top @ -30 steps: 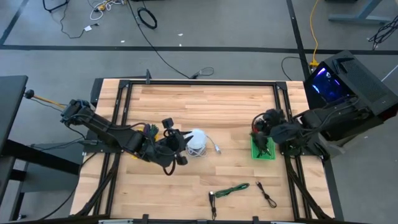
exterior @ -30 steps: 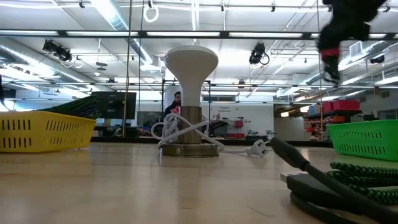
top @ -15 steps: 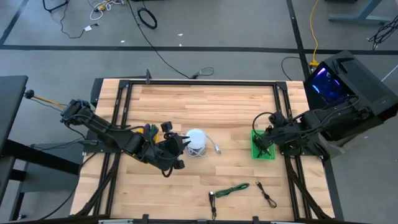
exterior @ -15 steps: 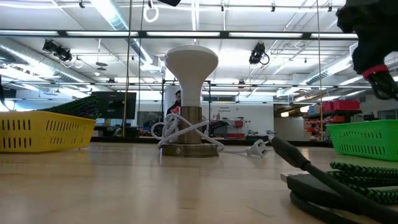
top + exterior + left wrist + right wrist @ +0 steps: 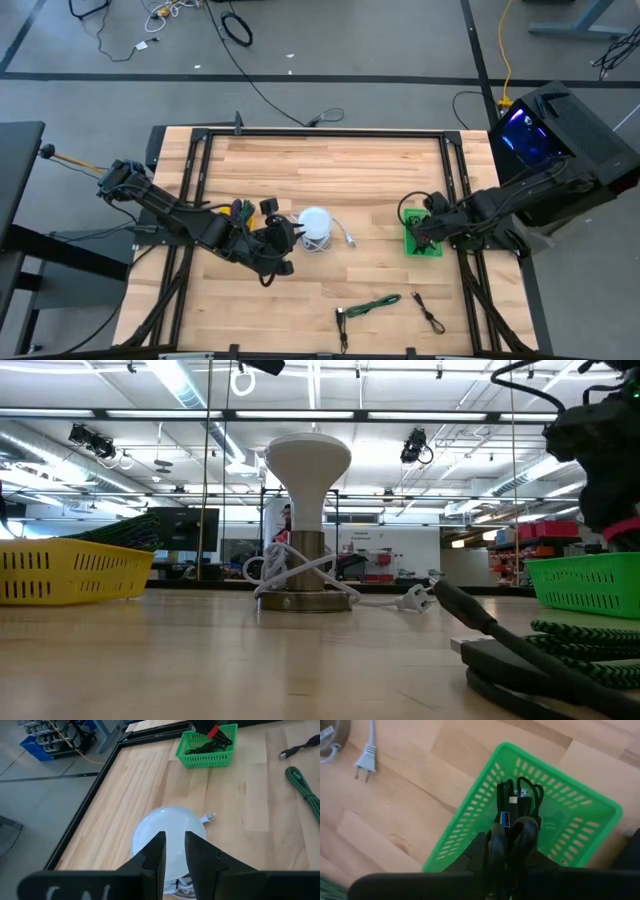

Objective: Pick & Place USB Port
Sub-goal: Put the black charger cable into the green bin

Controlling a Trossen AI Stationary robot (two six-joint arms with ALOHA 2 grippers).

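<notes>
Green mesh basket (image 5: 555, 815) w/ black cable (image 5: 520, 800); white lamp (image 5: 316, 228); yellow basket (image 5: 65, 572).

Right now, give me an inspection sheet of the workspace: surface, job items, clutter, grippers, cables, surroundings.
Surface: wooden table, black frame.
Job's things: green basket near the right edge, holding black cables with a blue-tipped USB plug.
Clutter: white lamp mid-table; yellow basket.
Grippers: left gripper near-closed, empty, by the lamp; right gripper closed on a black cable over the green basket.
Cables: green braided cable and black cable at the front edge; lamp's white plug loose.
Surroundings: floor cables, lit screen.
</notes>
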